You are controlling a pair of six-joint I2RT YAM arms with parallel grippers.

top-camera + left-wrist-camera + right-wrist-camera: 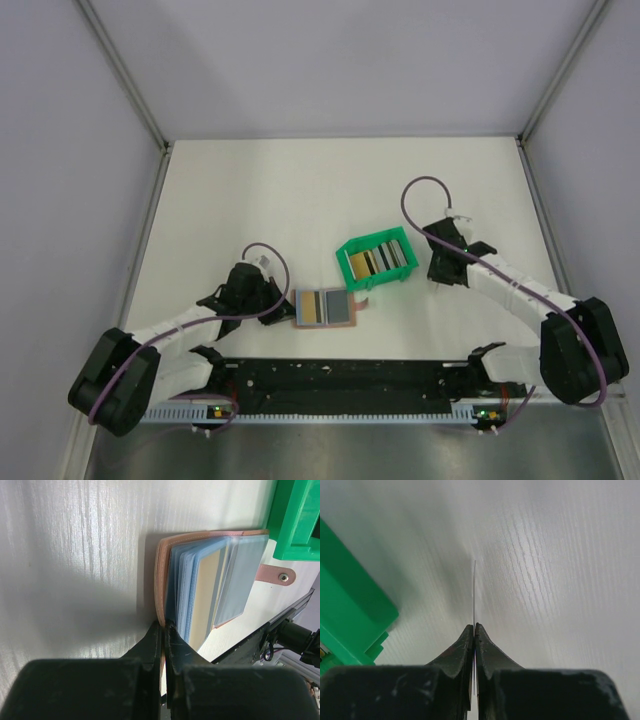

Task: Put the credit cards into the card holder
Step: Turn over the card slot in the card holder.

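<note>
My left gripper (164,626) is clenched on the edge of the open card holder (161,575), which lies on the white table (250,190) just beside the green tray (346,262) of cards (385,260). My right gripper (474,626) pinches 1 card (474,587) edge-on, right of the tray, between pale walls (350,60).

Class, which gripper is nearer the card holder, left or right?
Left. The left gripper is shut on the card holder at its edge. The right gripper, pinching a credit card, sits on the green tray's right side.
</note>
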